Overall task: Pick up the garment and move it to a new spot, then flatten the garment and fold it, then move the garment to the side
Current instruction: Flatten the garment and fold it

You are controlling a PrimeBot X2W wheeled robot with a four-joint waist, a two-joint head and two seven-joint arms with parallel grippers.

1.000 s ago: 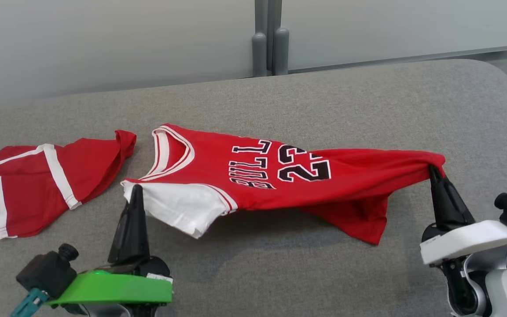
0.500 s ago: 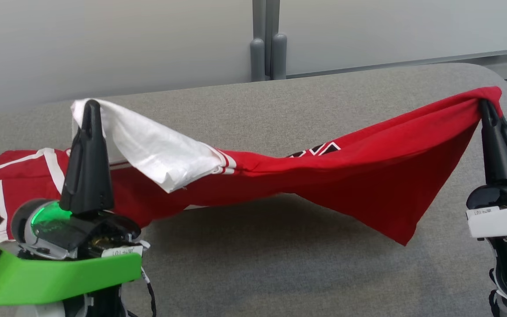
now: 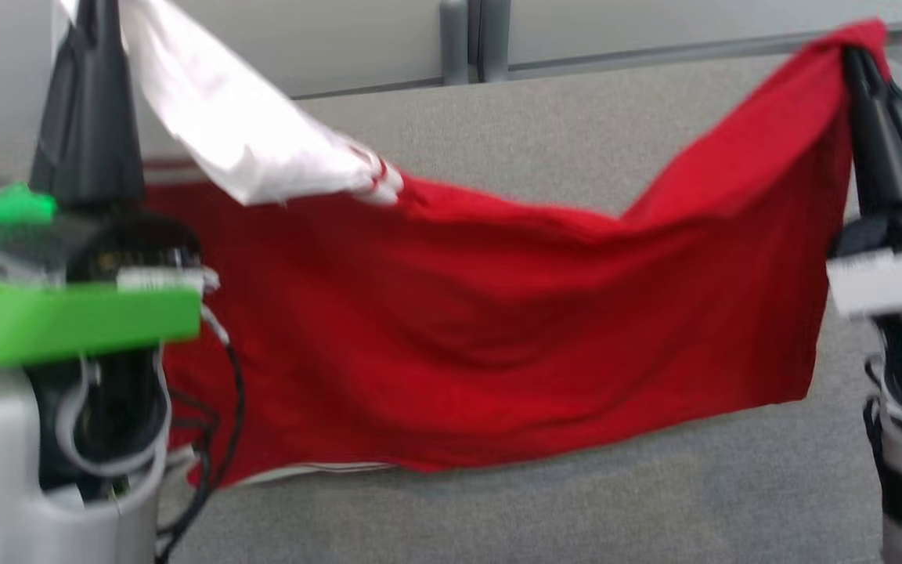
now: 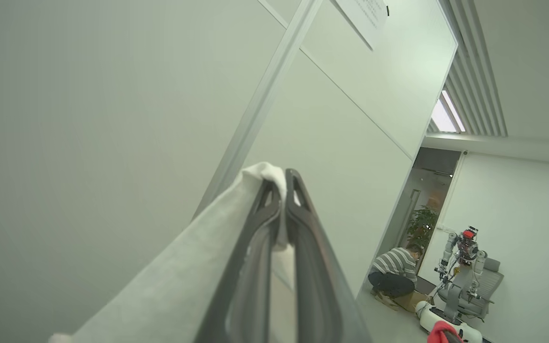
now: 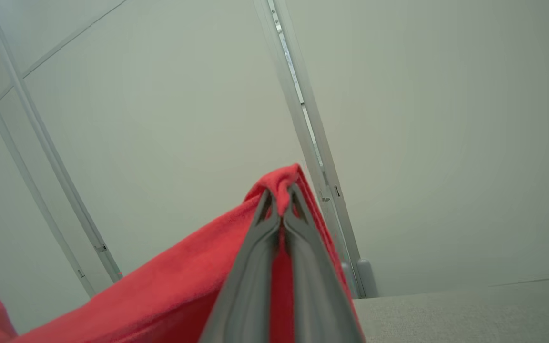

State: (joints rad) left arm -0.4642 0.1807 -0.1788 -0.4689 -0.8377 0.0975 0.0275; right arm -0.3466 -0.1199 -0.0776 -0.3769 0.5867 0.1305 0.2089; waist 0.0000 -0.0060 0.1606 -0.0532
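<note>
The garment (image 3: pixel 482 329) is a red jersey with a white sleeve (image 3: pixel 239 133), hanging stretched in the air between my two grippers over the grey table. My left gripper (image 3: pixel 95 16) at the upper left is shut on the white sleeve; the left wrist view shows white cloth (image 4: pixel 236 224) pinched between its fingers (image 4: pixel 281 190). My right gripper (image 3: pixel 854 55) at the upper right is shut on a red corner, which the right wrist view shows bunched at its fingertips (image 5: pixel 281 200) with the jersey (image 5: pixel 198 281) draping down left. The jersey's lower edge hangs near the table.
The grey padded table (image 3: pixel 576 501) lies under the cloth, with a pale wall and a grey post (image 3: pixel 467 39) behind it. In the left wrist view a crouching person (image 4: pixel 396 274) and another robot (image 4: pixel 460 276) are far off down the room.
Both grippers have risen with the jersey, lifting it off the table until it hangs as a sheet. The head camera has also shifted, and the red shorts at the left are now covered.
</note>
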